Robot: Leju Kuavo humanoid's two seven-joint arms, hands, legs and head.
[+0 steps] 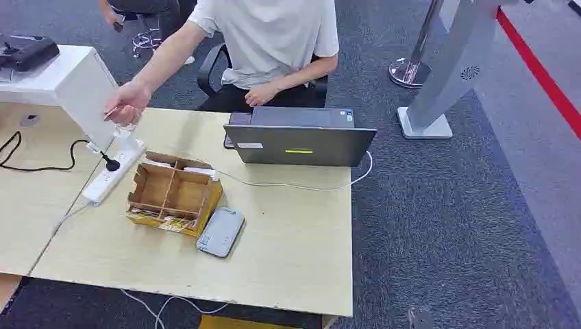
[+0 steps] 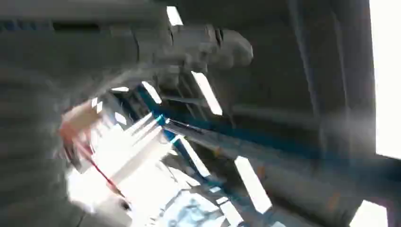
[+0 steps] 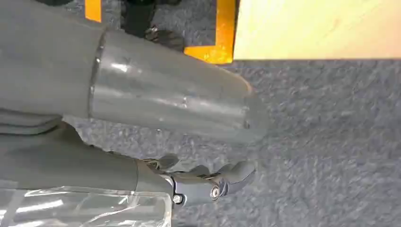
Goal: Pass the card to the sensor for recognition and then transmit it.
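A pale wooden table (image 1: 294,253) carried a grey laptop (image 1: 299,142), its lid turned toward the camera, and a white power strip (image 1: 109,175) with a black plug in it. Between them sat a divided cardboard box (image 1: 173,194) — touching its corner lay a grey flat device (image 1: 221,232). A person (image 1: 267,41) sat behind the laptop, one arm stretched over the table.

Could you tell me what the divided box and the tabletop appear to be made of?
The divided box looks like plain brown cardboard: matte, with thin folded partition walls and flaps. The tabletop seems to be pale wood-look laminate or veneer, smooth with a faint grain; which one cannot be told.
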